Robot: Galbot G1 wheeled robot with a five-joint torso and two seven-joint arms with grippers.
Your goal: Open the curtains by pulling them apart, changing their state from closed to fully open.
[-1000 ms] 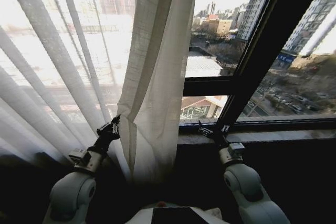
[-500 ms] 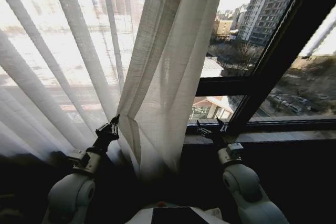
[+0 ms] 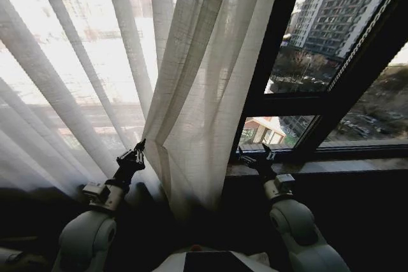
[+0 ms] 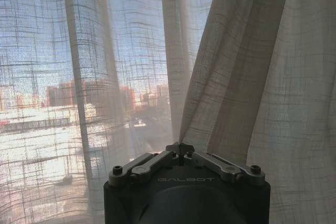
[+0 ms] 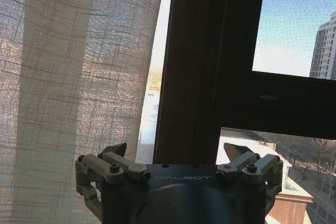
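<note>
The curtains (image 3: 191, 93) hang bunched at the middle of the window and spread across its left half, leaving the right panes bare. Your left end effector (image 3: 138, 151) is closed, pinching a fold at the bunch's lower edge (image 4: 180, 145); the sheer fabric could slip free under a hard pull. Your right end effector (image 3: 256, 153) stands wide and empty by the window frame (image 5: 199, 66), which it could strike.
</note>
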